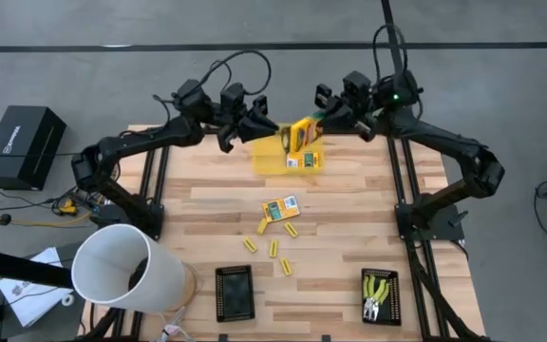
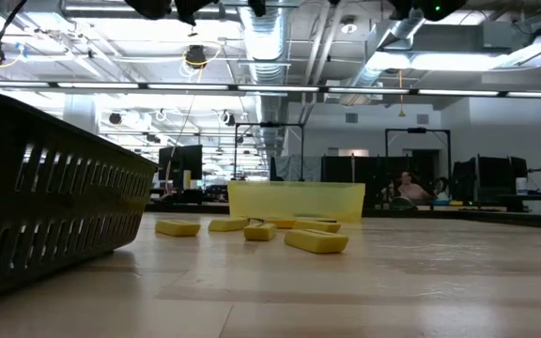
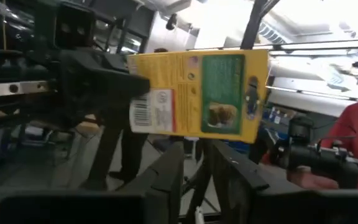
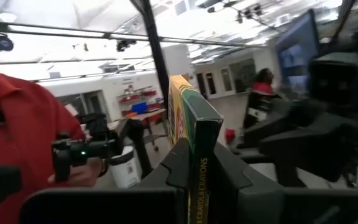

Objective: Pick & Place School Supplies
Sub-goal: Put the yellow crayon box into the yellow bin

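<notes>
My right gripper (image 1: 323, 122) is shut on a yellow-and-green crayon box (image 1: 300, 135), held in the air over the far edge of the translucent yellow bin (image 1: 283, 160). My left gripper (image 1: 262, 126) is open just left of the box, touching nothing; in its wrist view the box (image 3: 197, 93) hangs beyond its fingers. A second box (image 1: 280, 209) lies flat mid-table, with several short yellow sticks (image 1: 273, 249) around it. Tools with yellow-green handles (image 1: 378, 290) lie in the black tray at the near right. My right gripper pinches the crayon box between its two fingers, one on each broad face, at the barcode end (image 3: 143, 107). The fingers come from the table's right, roughly level. The box (image 4: 194, 134) stands on edge between them, lifted clear above the bin.
A second black tray (image 1: 235, 292) sits at the near middle, and a large white cylinder (image 1: 126, 268) at the near left corner. Another yellow item (image 1: 304, 161) lies in the bin. A person in red (image 4: 17, 118) stands at the near side of the table.
</notes>
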Available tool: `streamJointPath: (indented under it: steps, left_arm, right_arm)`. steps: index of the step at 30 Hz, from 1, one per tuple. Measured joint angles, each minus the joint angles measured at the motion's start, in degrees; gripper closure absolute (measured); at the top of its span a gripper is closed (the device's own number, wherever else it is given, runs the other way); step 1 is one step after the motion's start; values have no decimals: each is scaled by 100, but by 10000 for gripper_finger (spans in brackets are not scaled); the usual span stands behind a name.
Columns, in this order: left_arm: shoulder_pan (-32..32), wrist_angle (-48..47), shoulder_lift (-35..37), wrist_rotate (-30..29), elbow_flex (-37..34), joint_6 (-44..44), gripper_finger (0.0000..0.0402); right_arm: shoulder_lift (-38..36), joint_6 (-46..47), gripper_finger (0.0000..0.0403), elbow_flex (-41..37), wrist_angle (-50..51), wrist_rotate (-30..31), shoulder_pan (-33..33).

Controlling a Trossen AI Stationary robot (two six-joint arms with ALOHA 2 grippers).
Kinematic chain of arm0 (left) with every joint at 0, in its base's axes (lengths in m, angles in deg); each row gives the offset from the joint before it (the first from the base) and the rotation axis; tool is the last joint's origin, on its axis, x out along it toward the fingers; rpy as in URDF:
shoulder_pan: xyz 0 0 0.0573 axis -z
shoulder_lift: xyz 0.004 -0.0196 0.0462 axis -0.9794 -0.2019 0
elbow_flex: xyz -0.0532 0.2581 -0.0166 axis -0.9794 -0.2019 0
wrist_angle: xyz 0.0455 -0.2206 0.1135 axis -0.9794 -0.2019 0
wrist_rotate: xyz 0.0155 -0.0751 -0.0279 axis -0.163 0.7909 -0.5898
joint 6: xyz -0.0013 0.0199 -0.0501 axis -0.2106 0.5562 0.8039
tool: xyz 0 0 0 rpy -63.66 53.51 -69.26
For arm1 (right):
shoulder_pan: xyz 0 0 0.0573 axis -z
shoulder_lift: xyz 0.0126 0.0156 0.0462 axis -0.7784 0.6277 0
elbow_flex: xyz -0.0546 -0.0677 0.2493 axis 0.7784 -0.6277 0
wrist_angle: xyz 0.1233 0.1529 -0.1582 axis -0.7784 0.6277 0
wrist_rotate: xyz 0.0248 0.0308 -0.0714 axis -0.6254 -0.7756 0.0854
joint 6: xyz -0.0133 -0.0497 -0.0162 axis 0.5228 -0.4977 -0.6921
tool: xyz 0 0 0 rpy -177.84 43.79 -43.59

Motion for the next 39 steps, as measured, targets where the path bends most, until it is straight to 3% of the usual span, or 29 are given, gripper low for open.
streamJointPath:
  steps: [5,9,14,18,22,32,39]
  left_arm:
    - [-537,-162,9,152,0,-9,305]
    - [-948,-576,9,337,1,-99,306]
    - [-1295,-1697,9,559,2,-747,311]
    - [-1449,-2748,9,574,2,-1545,318]
    - [-1561,-3484,9,418,-21,-2235,327]
    - [-1654,-3505,9,388,-787,-2226,343]
    - [-1653,-3498,9,440,-1029,-2215,341]
  right_arm:
    - [4,-81,379,28,319,-29,508]
    - [11,-1186,379,28,2190,283,859]
    - [20,-3134,379,26,4979,1624,958]
    - [137,-3794,379,13,6058,2686,953]
    - [398,-3845,373,30,6191,3162,955]
    - [1758,-3202,377,17,5939,3511,732]
    - [1951,-2646,283,22,5322,3414,695]
